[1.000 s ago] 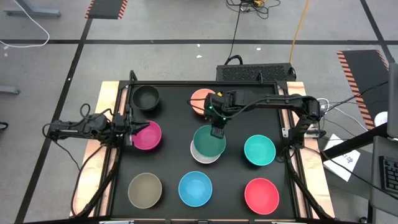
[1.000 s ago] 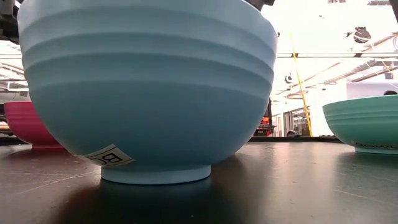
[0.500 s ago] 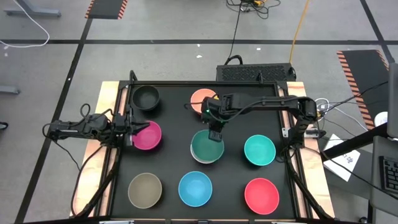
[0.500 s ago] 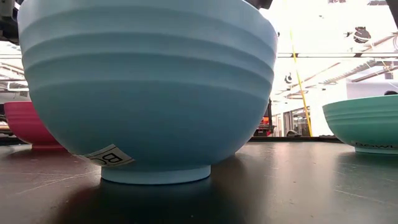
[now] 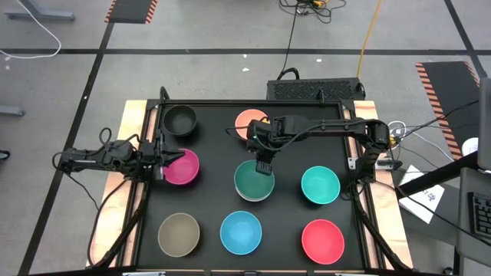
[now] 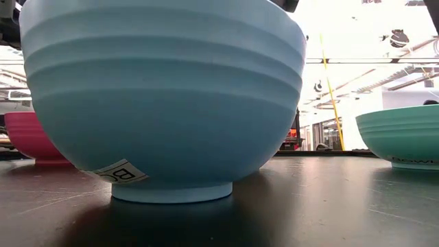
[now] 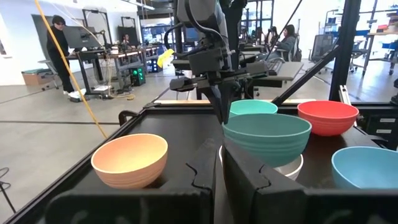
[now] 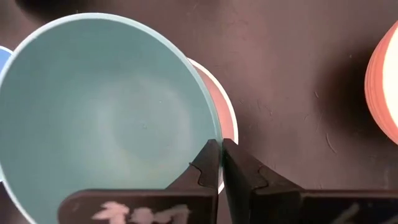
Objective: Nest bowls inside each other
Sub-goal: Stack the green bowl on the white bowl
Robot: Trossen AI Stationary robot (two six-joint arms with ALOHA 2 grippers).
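Observation:
My right gripper (image 5: 263, 165) is shut on the dark green bowl (image 5: 254, 182), whose lower part is down inside the white bowl (image 7: 293, 169) at the table's middle. The other bowls stand singly on their bases: black (image 5: 181, 119), peach-orange (image 5: 247, 121), magenta (image 5: 182, 168), teal (image 5: 320, 185), olive-brown (image 5: 179, 234), light blue (image 5: 241, 231) and red (image 5: 322, 241). My left gripper (image 5: 162, 157) waits shut at the left edge beside the magenta bowl, touching nothing. My right gripper pinches the dark green bowl's far rim (image 8: 210, 138), one finger inside the bowl and one outside. The fingers (image 7: 219, 106) come from above, pointing down. The bowl hangs about level with its underside inside the white bowl, whose rim (image 8: 231, 118) shows beside it.
The peach-orange bowl (image 7: 130, 160) stands just beyond my right gripper toward the far edge. A raised black frame (image 5: 230, 103) runs round the table. In the low view the light blue bowl (image 6: 164, 103) fills most of the picture. People are in the room beyond the table.
My right gripper has moved a little toward the near and left edges and down, still shut on the rim. The dark green bowl, which hung off-centre over the white bowl's far right side, now sits centred in it, hiding most of the white bowl.

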